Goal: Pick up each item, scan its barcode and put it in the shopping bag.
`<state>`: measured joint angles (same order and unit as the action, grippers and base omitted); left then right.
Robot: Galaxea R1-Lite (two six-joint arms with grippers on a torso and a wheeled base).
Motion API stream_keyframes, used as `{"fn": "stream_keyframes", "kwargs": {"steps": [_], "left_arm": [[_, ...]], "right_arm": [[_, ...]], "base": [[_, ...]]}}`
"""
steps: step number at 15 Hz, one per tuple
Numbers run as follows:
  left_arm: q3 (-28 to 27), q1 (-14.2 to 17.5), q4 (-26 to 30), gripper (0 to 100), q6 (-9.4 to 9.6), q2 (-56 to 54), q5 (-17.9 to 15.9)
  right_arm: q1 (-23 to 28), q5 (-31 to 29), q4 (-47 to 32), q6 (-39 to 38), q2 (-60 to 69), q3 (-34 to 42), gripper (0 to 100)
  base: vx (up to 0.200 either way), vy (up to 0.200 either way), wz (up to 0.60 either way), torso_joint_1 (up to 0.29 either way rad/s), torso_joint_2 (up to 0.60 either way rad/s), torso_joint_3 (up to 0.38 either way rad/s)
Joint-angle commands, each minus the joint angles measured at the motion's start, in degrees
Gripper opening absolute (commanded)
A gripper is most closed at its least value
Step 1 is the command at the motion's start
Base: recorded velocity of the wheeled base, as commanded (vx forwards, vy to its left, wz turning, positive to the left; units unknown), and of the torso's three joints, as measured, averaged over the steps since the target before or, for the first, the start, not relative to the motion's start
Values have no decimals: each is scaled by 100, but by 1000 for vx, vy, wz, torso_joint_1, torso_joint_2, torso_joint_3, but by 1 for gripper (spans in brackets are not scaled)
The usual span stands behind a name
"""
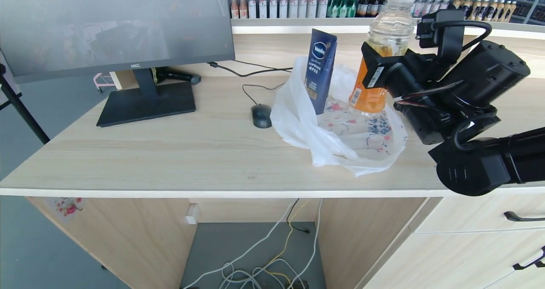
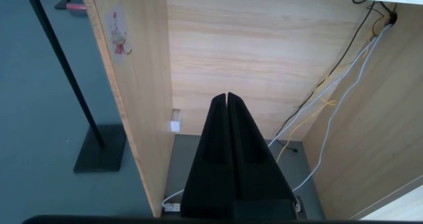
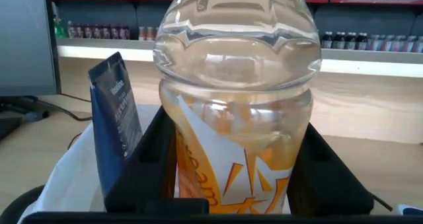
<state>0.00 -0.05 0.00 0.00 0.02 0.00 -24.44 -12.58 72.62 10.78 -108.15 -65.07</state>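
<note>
Found right fingers (image 3: 142, 168) clamped on both sides of the orange drink bottle (image 1: 389, 29), base over the far right part of the shopping bag (image 1: 298, 123) (contact with the plastic: cannot tell). Noted a blue tube (image 1: 320, 74) standing upright inside the bag. Recorded the bag open on the desk (image 1: 170, 153), mouse (image 1: 261, 115) just left of it. Found left fingers (image 2: 228, 151) pressed together, gripping nothing, well below the bag, beside the side panel (image 2: 132, 105).

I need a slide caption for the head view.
Right gripper holds an orange-labelled bottle upright at the white shopping bag, beside a blue tube standing in it.
</note>
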Motion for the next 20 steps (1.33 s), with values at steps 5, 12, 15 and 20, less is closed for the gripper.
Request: {"fn": "stream_keyframes", "kwargs": {"steps": [5,12,15,20], "left_arm": [[0,-4,0,0,0,-2,0],[0,-4,0,0,0,-2,0],[0,-4,0,0,0,-2,0],[0,-4,0,0,0,-2,0]], "right_arm": [[141,19,7,3,-540,-111,0],[141,10,7,-120,-628,-84,0],[141,19,15,-146,-672,-67,0],[124,19,7,-278,-725,-49,0]], "base": [[0,0,0,0,0,0],[0,0,0,0,0,0],[0,0,0,0,0,0],[0,0,0,0,0,0]]}}
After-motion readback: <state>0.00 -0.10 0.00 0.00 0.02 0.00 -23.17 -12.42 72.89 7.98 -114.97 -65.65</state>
